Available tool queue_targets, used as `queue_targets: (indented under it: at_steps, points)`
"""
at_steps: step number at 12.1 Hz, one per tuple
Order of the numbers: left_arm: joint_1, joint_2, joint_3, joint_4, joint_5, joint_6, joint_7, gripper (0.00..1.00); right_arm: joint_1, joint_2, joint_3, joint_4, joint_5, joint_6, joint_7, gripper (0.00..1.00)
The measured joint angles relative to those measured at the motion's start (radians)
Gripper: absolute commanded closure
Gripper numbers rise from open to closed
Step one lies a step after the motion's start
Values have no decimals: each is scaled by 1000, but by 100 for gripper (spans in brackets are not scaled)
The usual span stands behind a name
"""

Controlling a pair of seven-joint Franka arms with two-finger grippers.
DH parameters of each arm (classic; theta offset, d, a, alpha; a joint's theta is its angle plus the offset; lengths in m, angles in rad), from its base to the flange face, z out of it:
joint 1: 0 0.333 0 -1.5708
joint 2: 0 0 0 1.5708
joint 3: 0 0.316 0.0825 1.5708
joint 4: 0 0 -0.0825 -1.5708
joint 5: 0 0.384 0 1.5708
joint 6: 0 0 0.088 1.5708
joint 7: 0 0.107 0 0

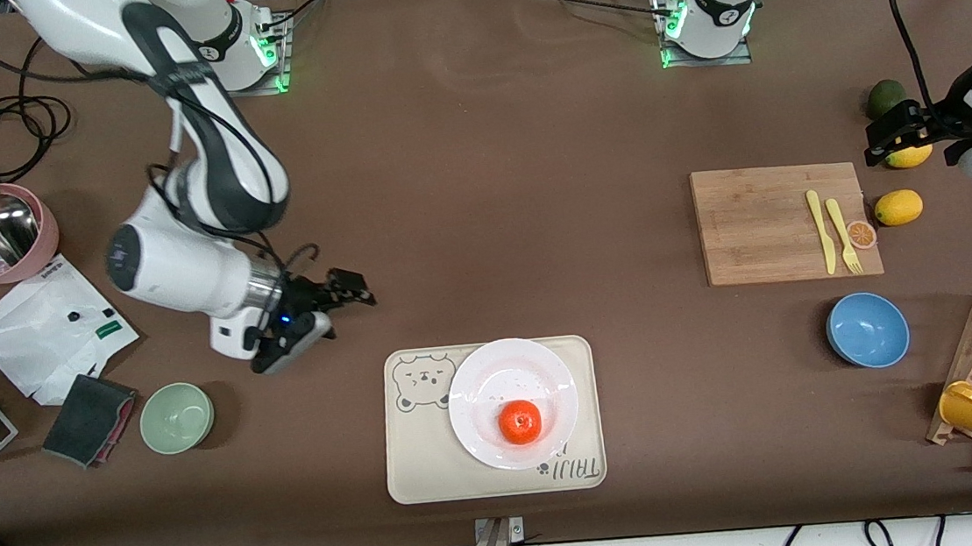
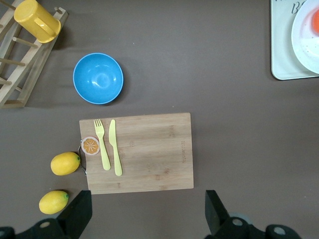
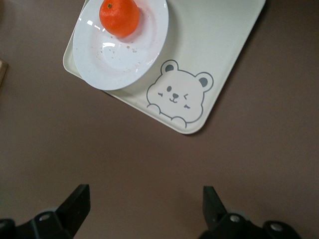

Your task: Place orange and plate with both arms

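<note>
The cream tray (image 1: pixel 414 455) on the brown bench (image 1: pixel 512 174) carries a winking bear face printed in grey in one corner and grey lettering in the corner diagonal to it, too stylised to read with confidence. The plate (image 1: pixel 482 379) is round, glossy white with a wide rim and a few small reddish specks on its surface; it sits on the tray with the bear at about its 9 o'clock in the front view. The orange (image 1: pixel 520 422) is small, round and bright orange-red with a shiny skin and a dark stem dimple on top, resting on the plate at about 6 o'clock from the plate's centre. The right gripper (image 1: pixel 338 308) hangs low over bare bench at roughly 10 o'clock from the tray, its jaws spread wide with nothing between them. The left gripper (image 1: pixel 922 134) is over the lemon (image 1: pixel 909 155) at the left arm's end of the bench, jaws wide apart and holding nothing. A wooden cutting board (image 1: pixel 763 222) with a faint stamped mark that cannot be read bears a yellow fork (image 1: pixel 843 235) and knife (image 1: pixel 821 230).
</note>
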Motion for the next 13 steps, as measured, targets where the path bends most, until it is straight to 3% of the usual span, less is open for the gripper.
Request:
queue_targets:
  at_steps: [6,9,13]
  points:
    - [0,0,0,1,0,-3,0,0,-74,-332,-10,-25,-368,-454,271,0]
    - [0,0,0,1,0,-4,0,0,-75,-431,-43,-25,-452,-546,296,0]
    - [0,0,0,1,0,-5,0,0,-82,-434,-76,40,-489,-621,296,0]
